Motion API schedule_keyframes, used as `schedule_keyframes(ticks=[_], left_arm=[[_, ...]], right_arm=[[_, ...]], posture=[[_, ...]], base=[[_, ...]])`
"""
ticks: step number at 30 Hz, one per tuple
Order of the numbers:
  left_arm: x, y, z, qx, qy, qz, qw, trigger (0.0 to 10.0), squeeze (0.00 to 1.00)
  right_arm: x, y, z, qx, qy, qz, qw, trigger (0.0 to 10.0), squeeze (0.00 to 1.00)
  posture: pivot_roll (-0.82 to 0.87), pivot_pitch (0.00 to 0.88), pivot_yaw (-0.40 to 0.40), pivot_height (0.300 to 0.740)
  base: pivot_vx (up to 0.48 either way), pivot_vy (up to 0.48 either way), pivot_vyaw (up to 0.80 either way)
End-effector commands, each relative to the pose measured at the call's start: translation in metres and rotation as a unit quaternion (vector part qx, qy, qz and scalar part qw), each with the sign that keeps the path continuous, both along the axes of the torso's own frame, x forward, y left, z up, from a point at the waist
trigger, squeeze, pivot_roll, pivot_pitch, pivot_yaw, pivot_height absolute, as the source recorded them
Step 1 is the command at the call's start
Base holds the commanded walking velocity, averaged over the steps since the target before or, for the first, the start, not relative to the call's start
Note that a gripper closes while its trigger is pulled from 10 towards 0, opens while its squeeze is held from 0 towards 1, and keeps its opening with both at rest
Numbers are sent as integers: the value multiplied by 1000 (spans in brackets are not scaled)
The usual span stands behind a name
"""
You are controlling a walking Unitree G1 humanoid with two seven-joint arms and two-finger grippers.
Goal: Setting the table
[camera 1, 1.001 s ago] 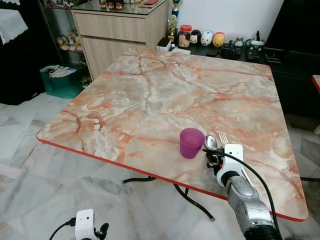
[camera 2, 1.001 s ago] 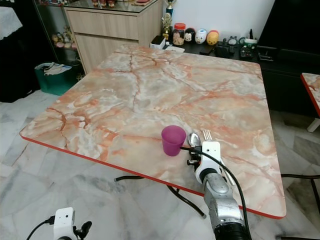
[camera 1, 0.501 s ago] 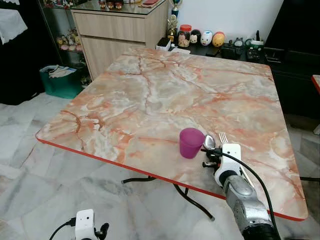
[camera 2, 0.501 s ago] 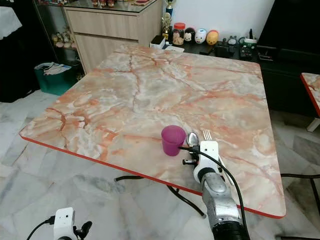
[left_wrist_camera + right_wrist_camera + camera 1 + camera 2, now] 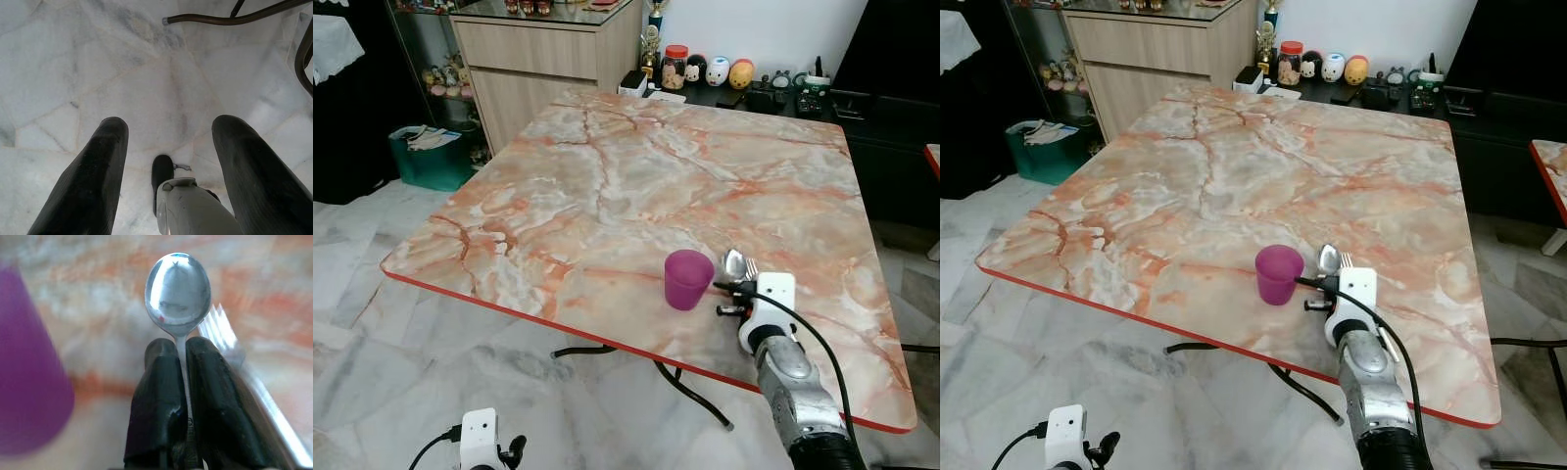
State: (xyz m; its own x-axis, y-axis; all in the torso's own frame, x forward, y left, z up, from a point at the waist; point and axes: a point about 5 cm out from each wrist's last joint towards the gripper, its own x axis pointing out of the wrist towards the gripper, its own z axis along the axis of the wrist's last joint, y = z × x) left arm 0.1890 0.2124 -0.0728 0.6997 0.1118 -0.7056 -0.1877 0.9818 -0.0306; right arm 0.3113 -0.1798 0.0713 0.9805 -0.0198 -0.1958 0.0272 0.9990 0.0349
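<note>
We had our right gripper (image 5: 180, 357) pinched tight on the neck of the spoon (image 5: 178, 288), its bowl held out past the fingertips over the marble table (image 5: 607, 186), just right of the purple cup (image 5: 688, 278) and directly beside the fork (image 5: 230, 340) lying on the tabletop. The worst risk, as we judged it, was the close company: a drift to our left would have knocked the light cup over, and lowering the spoon without care could have dropped it across the fork's tines instead of alongside. The grip was narrow, on a thin stem, so the spoon might also have twisted between the fingers. The near red edge of the table lay close under our forearm, leaving little room toward us, while the tabletop beyond and to the right stood bare. Our left gripper (image 5: 168, 161) hung low over the floor tiles with its fingers spread apart, holding nothing.
</note>
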Motion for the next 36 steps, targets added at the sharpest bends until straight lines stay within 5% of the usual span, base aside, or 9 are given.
schedule_keyframes(ticks=[1,10,31,36], left_arm=[[-3,0,-2,0,10,2,1000,10000,0],[-6,0,-3,1,13,2,1000,10000,0],[-14,5,-6,13,19,-7,1000,10000,0],[-10,2,-5,10,16,-13,1000,10000,0]], right_arm=[[6,0,20,2,-57,-3,998,10000,0],[-3,-6,48,-53,-165,2,985,10000,0],[-2,0,59,-42,-197,10,979,10000,0],[-2,2,58,-43,-195,14,980,10000,0]], posture=[[-47,0,-7,719],[-53,0,-1,719],[-50,0,-6,719],[-54,0,-7,719]], base=[[0,0,0],[0,0,0],[0,0,0],[0,0,-776]])
